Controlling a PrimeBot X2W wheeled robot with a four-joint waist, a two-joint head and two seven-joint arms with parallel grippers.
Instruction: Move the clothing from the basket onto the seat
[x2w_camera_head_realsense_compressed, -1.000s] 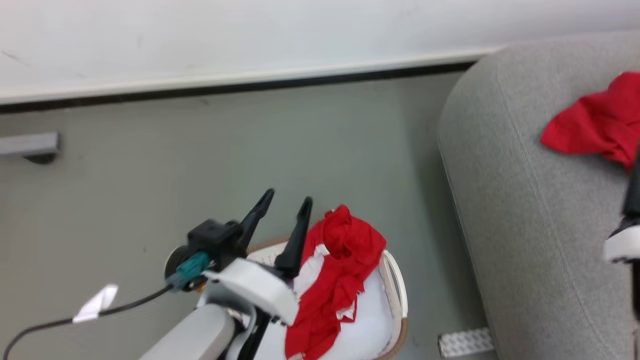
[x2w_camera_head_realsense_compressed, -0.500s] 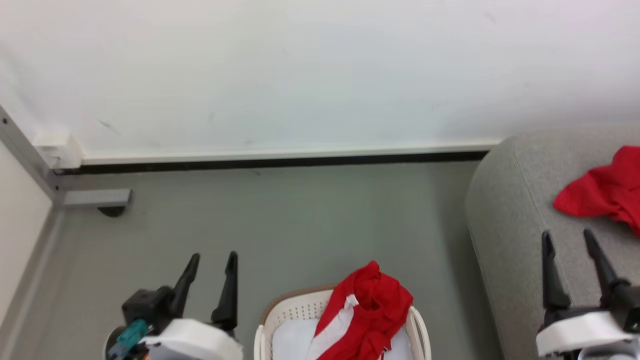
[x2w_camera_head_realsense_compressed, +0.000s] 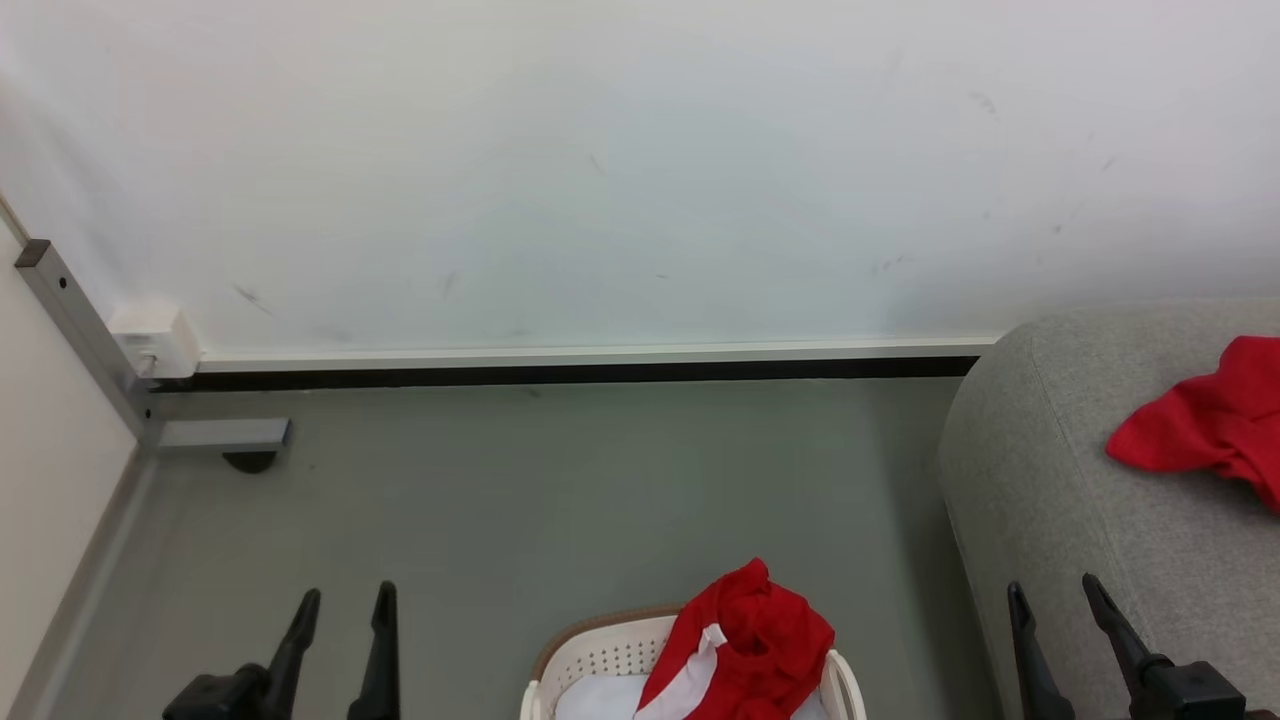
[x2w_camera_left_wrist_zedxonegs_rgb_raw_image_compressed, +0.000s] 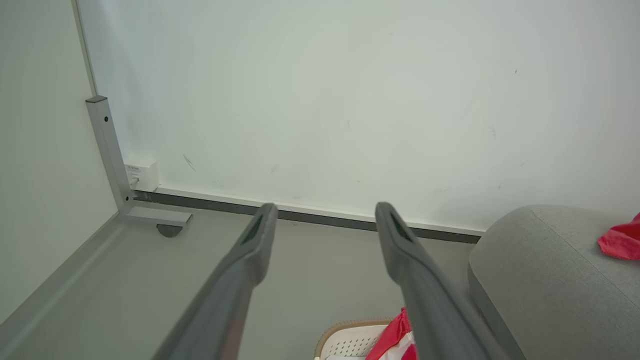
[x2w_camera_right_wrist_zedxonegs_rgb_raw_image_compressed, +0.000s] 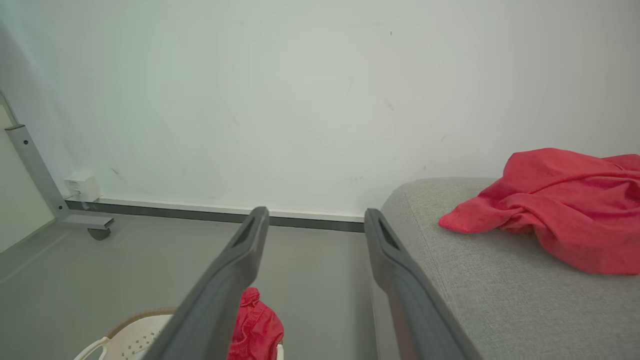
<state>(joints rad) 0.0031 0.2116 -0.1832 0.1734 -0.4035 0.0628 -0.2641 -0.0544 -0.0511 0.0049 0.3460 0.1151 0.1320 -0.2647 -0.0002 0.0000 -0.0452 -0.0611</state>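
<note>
Currently, both arms are idling at the near edge of the scene. The left gripper (x2w_camera_head_realsense_compressed: 347, 600) is pointing forward over the grey floor (x2w_camera_head_realsense_compressed: 560, 480) with its two dark fingers spread and nothing between them. The right gripper (x2w_camera_head_realsense_compressed: 1052, 592) is standing likewise parted and empty, just before the seat's near corner. Between them the basket (x2w_camera_head_realsense_compressed: 590, 650) is sitting on the floor, showing its brown rim and perforated cream wall. A red garment (x2w_camera_head_realsense_compressed: 760, 640) is bulging out of it, bunched into a soft heap with a white panel folding over its near side. It is lying loose, so its crest is looking easy to pinch. Farther right, the seat (x2w_camera_head_realsense_compressed: 1040, 480) is rising near the basket without touching it, and a second red garment (x2w_camera_head_realsense_compressed: 1200, 430) is lying crumpled on its cushion, back from the rounded edge. Behind everything, the white wall (x2w_camera_head_realsense_compressed: 600, 180) and its dark baseboard (x2w_camera_head_realsense_compressed: 580, 372) are closing the scene. By this evidence the task is standing partway: one piece is lying on the seat, another is waiting in the basket, and the step in hand is appearing to be a pause between carries. The next move is likely calling for one gripper to descend over the heap, close on a high fold and lift it clear of the rim before swinging right.
</note>
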